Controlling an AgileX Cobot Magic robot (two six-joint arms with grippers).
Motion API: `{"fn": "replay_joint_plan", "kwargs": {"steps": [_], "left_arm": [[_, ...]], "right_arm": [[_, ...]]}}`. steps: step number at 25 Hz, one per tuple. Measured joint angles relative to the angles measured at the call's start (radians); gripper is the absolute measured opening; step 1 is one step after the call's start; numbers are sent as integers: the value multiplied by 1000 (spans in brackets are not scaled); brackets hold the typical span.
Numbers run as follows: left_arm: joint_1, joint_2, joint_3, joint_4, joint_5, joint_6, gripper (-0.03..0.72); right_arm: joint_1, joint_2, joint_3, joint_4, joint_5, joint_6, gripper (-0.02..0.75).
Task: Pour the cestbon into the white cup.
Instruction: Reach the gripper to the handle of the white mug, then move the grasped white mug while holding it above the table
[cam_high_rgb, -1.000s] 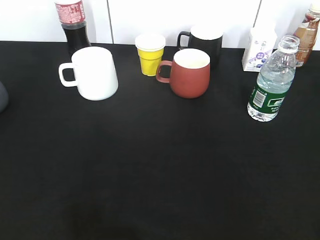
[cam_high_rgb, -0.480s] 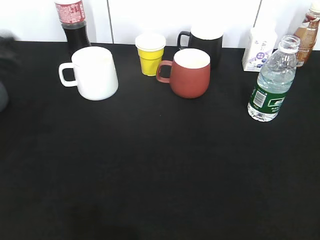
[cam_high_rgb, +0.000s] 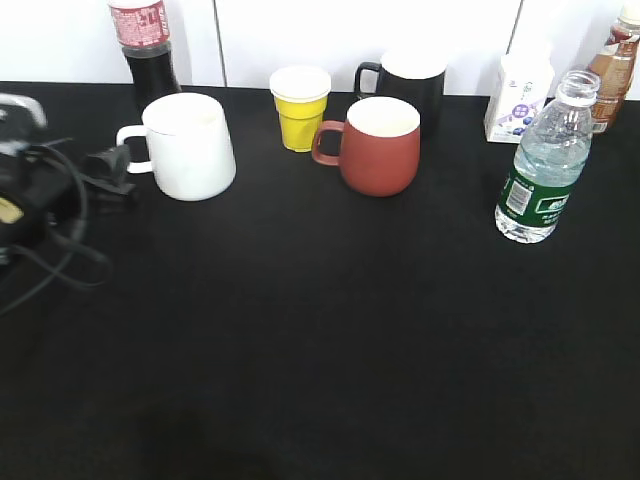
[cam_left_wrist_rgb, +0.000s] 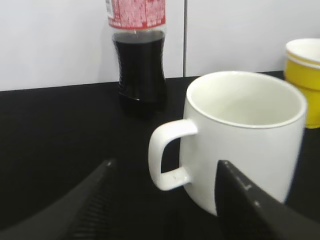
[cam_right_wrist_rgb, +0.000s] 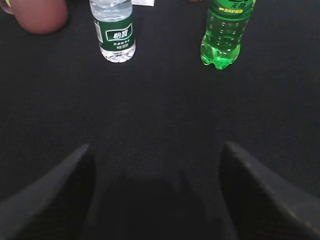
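Observation:
The white cup (cam_high_rgb: 188, 146) stands upright at the back left of the black table, handle to the left; it fills the left wrist view (cam_left_wrist_rgb: 245, 135). My left gripper (cam_high_rgb: 112, 170) is open just left of the handle, its fingers (cam_left_wrist_rgb: 165, 167) on either side of the handle, not touching. The cestbon (cam_high_rgb: 545, 165), a clear bottle with a green label and no cap, stands upright at the right; the right wrist view shows it far ahead (cam_right_wrist_rgb: 114, 32). My right gripper (cam_right_wrist_rgb: 156, 152) is open and empty, well short of it, out of the exterior view.
A cola bottle (cam_high_rgb: 146, 50) stands behind the white cup. A yellow paper cup (cam_high_rgb: 300, 108), a red-brown mug (cam_high_rgb: 380, 145) and a black mug (cam_high_rgb: 410, 85) sit mid-back. A white carton (cam_high_rgb: 518, 98) and brown bottle (cam_high_rgb: 614, 62) stand back right. A green soda bottle (cam_right_wrist_rgb: 226, 32) stands beside the cestbon.
My left arm has come into the exterior view from the left edge and now reaches the white cup's handle. The bottle and cups have not moved.

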Motion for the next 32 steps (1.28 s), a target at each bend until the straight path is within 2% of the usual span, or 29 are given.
{"fn": "replay_joint_plan", "kwargs": {"steps": [4,9,13,18,21,23,24,26,29,32], "left_arm": [[3,109,-69,-1,-39,0,461],[59,138,-112,0,-30,0,458],[62,152,-129,44,-24,0,458],[62,200,-138,51,-40,0,441],[68,249,-212,51,-46,0,439],[110,314,-299,68,-42,0,423],[137,347,-341,122,-41,0,401],[180,393,-418,255,-44,0,304],[190,405,-439,326,-51,0,65],[190,406,-440,328,-53,-61,48]], "right_arm": [[0,0,0,0,0,0,585],[0,0,0,0,0,0,585],[0,0,0,0,0,0,585],[0,0,0,0,0,0,585],[0,0,0,0,0,0,585],[0,0,0,0,0,0,585],[0,0,0,0,0,0,585],[0,0,0,0,0,0,585],[0,0,0,0,0,0,585],[0,0,0,0,0,0,585]]}}
